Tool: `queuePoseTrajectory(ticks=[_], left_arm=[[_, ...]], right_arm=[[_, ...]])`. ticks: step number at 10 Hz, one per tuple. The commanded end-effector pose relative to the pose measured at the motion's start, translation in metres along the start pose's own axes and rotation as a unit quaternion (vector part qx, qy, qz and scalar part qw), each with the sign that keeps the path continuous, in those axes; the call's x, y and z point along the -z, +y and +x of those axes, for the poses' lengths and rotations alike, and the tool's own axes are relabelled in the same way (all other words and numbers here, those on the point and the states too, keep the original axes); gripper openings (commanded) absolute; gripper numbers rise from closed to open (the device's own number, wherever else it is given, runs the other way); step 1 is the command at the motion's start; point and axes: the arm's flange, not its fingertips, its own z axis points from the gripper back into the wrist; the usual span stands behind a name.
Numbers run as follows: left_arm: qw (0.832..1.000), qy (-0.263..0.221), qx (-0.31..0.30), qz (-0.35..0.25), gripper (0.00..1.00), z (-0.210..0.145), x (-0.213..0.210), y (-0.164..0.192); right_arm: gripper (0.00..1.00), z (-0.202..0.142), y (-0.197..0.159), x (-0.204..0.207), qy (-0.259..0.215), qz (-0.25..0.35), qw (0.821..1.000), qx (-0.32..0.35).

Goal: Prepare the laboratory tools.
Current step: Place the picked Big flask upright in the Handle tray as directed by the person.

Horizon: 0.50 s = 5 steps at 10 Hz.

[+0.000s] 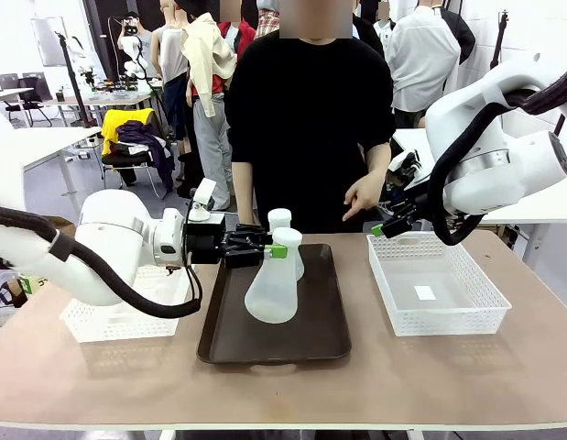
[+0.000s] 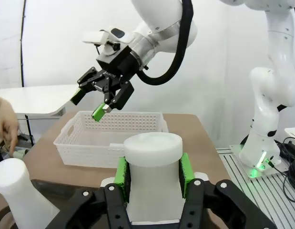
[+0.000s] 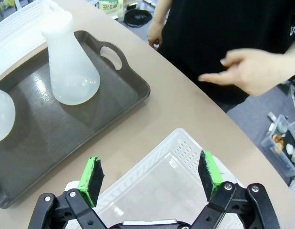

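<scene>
While clamped at its narrow neck by the left tool (image 1: 276, 249), one frosted-white conical flask (image 1: 272, 291) over the dark brown tray (image 1: 219, 344), second flask (image 1: 281, 220) standing behind, right tool (image 3: 149, 178) open above white mesh basket (image 1: 466, 321), no legible labels.

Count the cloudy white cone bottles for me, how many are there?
2. One frosted-white plastic conical flask is over the dark brown tray, its neck gripped by the left gripper. The other flask stands just behind it.
</scene>
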Motion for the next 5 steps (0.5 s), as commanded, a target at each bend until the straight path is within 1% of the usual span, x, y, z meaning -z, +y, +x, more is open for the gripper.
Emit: queuePoseTrajectory(ticks=[1,2,5], left_arm=[[1.000,-0.028,0.008,-0.006,0.00,-0.003,0.000,0.013],[0.999,-0.037,0.000,-0.008,0.00,-0.007,-0.001,0.015],[0.999,-0.033,0.000,-0.007,0.00,-0.014,-0.002,0.018]], right_arm=[[1.00,0.001,-0.002,0.001,0.002,0.000,1.000,-0.004],[1.00,0.001,-0.002,0.001,0.002,0.000,1.000,-0.004],[1.00,0.001,-0.002,0.001,0.002,0.000,1.000,-0.004]])
